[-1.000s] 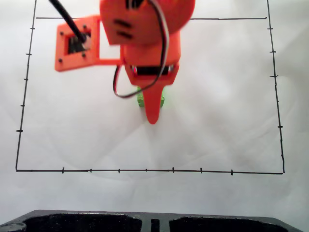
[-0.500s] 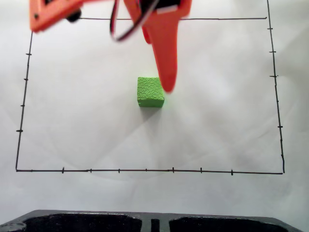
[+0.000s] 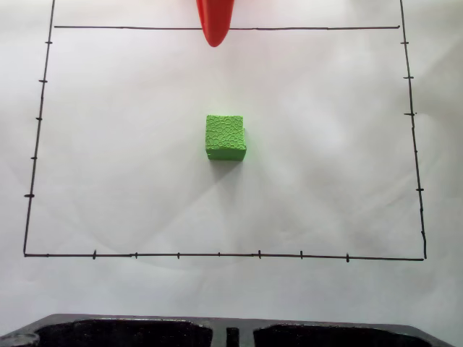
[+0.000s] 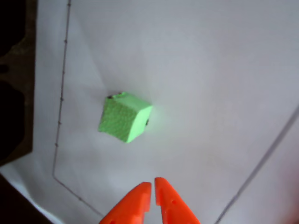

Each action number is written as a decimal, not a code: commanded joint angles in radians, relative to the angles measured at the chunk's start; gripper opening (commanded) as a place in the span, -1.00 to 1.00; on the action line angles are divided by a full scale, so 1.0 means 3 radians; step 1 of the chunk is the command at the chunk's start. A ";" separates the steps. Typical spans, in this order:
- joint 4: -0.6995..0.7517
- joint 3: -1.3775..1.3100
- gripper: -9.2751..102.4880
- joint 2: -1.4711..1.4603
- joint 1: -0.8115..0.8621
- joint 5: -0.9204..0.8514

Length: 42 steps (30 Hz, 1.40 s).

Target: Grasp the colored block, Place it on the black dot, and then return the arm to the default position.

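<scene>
The small lime-green cube with a pebbled foam surface (image 3: 226,137) sits alone on the white paper sheet (image 3: 333,181) near the middle of the fixed view, inside the thin black border lines (image 3: 217,254). Slivers of the black ink dot (image 4: 110,97) peek out at its edges in the wrist view. The orange plastic gripper (image 4: 153,185), jaws nearly touching and empty, hangs at bottom centre there, well apart from the cube.
</scene>
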 commanded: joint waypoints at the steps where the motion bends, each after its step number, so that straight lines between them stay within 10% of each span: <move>1: -0.0179 0.0230 -0.83 0.0266 0.0015 -0.0041; 15: -0.1217 0.1079 -0.83 0.0747 0.0061 -0.0066; 42: -0.1104 0.1473 -0.83 0.1130 0.0256 0.0174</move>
